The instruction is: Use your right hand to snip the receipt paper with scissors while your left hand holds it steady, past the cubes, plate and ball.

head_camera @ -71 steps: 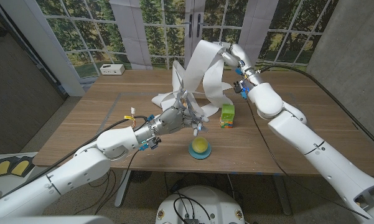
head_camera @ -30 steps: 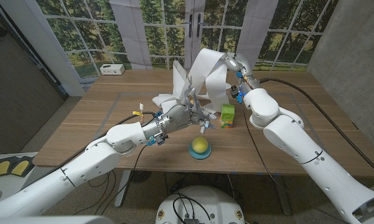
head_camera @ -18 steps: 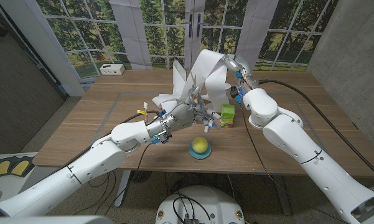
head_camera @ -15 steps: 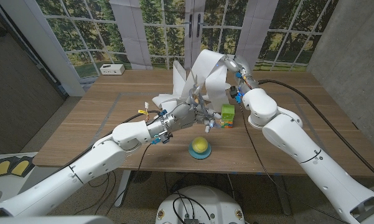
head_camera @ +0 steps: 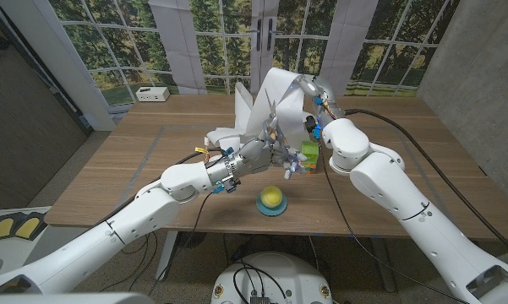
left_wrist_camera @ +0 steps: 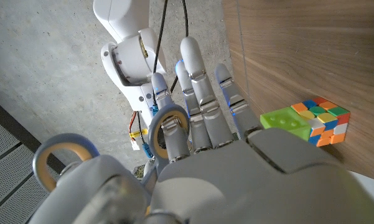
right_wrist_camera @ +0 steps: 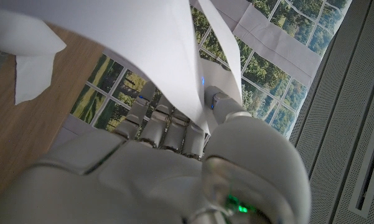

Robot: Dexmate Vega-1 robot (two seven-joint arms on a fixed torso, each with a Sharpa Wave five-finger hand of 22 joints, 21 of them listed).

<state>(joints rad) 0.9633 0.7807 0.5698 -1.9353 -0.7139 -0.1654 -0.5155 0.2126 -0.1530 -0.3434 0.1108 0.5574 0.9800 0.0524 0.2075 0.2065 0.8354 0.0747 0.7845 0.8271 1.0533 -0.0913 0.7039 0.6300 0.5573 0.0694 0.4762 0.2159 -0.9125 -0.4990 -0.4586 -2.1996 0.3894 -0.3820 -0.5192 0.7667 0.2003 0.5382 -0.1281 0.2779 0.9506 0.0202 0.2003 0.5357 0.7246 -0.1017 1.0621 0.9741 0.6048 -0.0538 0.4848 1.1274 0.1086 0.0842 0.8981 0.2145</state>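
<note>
My left hand (head_camera: 264,154) holds the scissors (head_camera: 276,135), whose tan-lined finger rings (left_wrist_camera: 168,127) sit over its fingers in the left wrist view. The blades point up against the hanging strip of white receipt paper (head_camera: 281,103). My right hand (head_camera: 316,90) grips the top of that strip above the table's far side, and the paper (right_wrist_camera: 143,43) drapes over its fingers (right_wrist_camera: 168,134). More paper lies heaped (head_camera: 226,135) on the table. A green cube (head_camera: 309,150) and a multicoloured cube (head_camera: 308,165) stand just right of my left hand. The yellow-green ball (head_camera: 272,196) sits on a small blue plate (head_camera: 273,210).
A small white box (head_camera: 152,94) stands at the table's far left corner. The wooden table (head_camera: 135,169) runs wide on both sides. Both cubes (left_wrist_camera: 311,119) lie to the right of my left fingers in the left wrist view, with my right arm (left_wrist_camera: 127,50) further off.
My left hand has carried the scissors right and forward, up to the hanging strip. My right hand has stayed nearly in place with the paper.
</note>
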